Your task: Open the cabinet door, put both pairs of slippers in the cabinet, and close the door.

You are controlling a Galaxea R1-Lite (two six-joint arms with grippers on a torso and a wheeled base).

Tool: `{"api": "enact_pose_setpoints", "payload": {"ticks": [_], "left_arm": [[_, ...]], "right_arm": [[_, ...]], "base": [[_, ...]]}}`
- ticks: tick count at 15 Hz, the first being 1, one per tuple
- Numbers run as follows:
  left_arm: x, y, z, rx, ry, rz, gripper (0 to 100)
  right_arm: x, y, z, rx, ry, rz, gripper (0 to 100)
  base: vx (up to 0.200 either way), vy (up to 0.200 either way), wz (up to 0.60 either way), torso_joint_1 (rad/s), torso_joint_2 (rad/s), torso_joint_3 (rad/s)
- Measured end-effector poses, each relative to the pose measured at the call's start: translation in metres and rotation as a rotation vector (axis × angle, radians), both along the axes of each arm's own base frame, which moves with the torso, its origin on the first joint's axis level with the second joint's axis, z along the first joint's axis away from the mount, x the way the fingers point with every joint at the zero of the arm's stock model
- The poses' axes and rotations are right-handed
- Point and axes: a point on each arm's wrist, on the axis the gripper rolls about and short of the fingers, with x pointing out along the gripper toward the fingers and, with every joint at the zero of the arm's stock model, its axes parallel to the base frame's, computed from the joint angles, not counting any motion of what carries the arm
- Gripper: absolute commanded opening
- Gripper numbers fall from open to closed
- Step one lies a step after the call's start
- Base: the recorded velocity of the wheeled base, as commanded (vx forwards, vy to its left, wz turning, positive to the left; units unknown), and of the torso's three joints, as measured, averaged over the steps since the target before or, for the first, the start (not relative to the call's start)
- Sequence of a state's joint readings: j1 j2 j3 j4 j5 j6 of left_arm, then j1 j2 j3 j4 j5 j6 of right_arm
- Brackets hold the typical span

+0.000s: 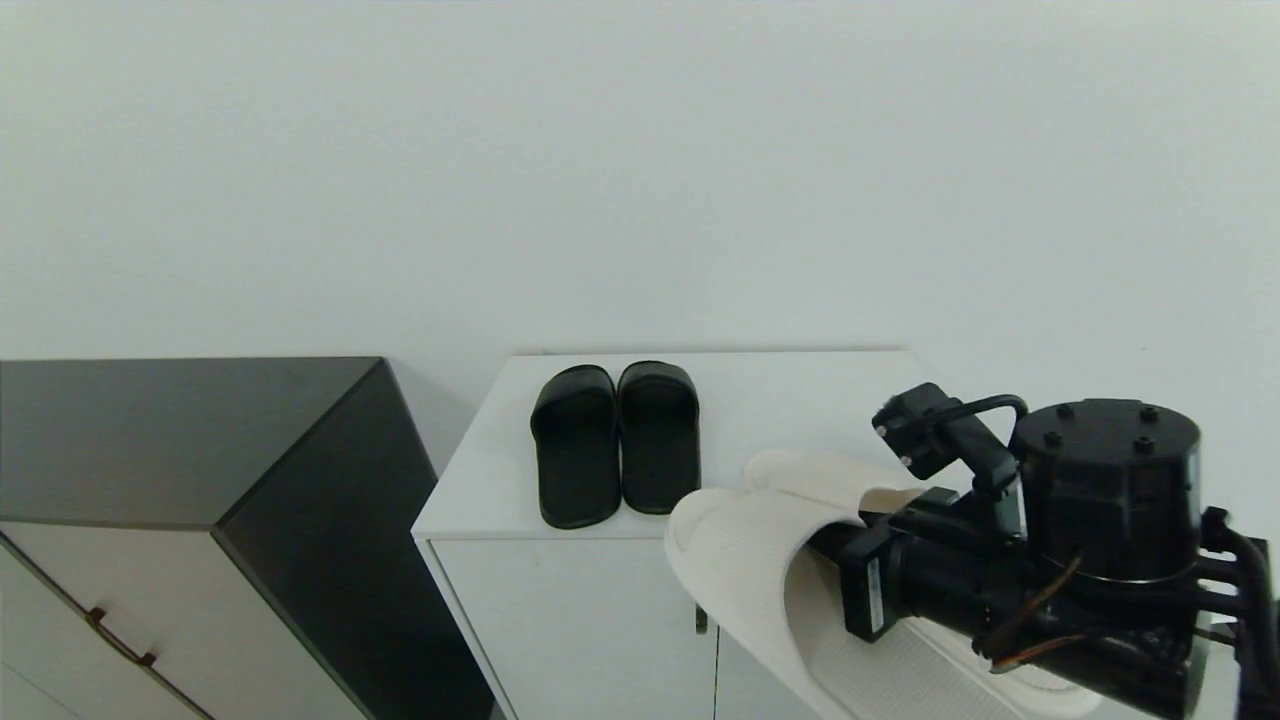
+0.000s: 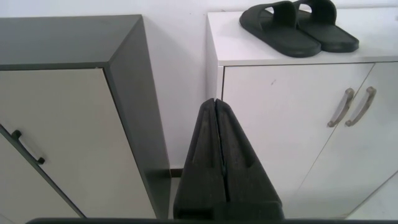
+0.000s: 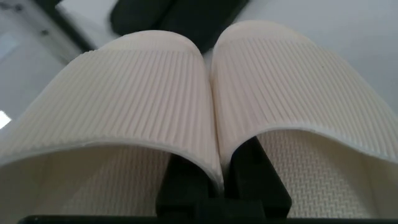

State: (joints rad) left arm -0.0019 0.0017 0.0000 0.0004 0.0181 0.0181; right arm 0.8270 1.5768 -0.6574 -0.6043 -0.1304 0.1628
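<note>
A pair of black slippers (image 1: pixel 615 445) lies side by side on top of the white cabinet (image 1: pixel 800 400), near its left front corner. Both cabinet doors (image 2: pixel 292 118) are closed, their two handles (image 2: pixel 352 107) meeting at the middle. My right gripper (image 3: pixel 219 171) is shut on the cream ribbed slippers (image 1: pixel 750 560), pinching the two inner strap edges together. It holds them in the air at the cabinet's front edge, to the right of the black pair. My left gripper (image 2: pixel 216 149) is shut and empty, low in front of the gap left of the white cabinet.
A dark-topped cabinet (image 1: pixel 180 440) with a pale front and a dark handle (image 2: pixel 28 149) stands to the left of the white one, with a narrow gap between them. A plain wall rises behind both.
</note>
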Motion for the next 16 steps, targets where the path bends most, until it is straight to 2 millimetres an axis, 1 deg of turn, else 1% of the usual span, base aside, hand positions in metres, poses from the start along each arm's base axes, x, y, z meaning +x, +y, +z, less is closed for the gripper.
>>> {"api": "enact_pose_setpoints", "payload": {"ticks": [3,6,13,16], "left_arm": [[0.0,0.0,0.0,0.0,0.0,0.0,0],[0.0,0.0,0.0,0.0,0.0,0.0,0],[0.0,0.0,0.0,-0.003,0.0,-0.001,0],[0.0,0.0,0.0,-0.003,0.001,0.0,0]], "right_arm": [[-0.008,-0.008,0.002,0.008,-0.004,0.005,0],[-0.009,-0.013,0.001,0.007,-0.003,-0.007,0],[-0.01,-0.015,0.001,0.004,-0.002,-0.011,0],[-0.007,-0.018,-0.002,-0.002,0.004,-0.026,0]], "base": [[0.0,0.0,0.0,0.0,0.0,0.0],[0.0,0.0,0.0,0.0,0.0,0.0],[-0.2,0.0,0.0,-0.002,0.0,0.002],[0.0,0.0,0.0,0.0,0.0,0.0]]}}
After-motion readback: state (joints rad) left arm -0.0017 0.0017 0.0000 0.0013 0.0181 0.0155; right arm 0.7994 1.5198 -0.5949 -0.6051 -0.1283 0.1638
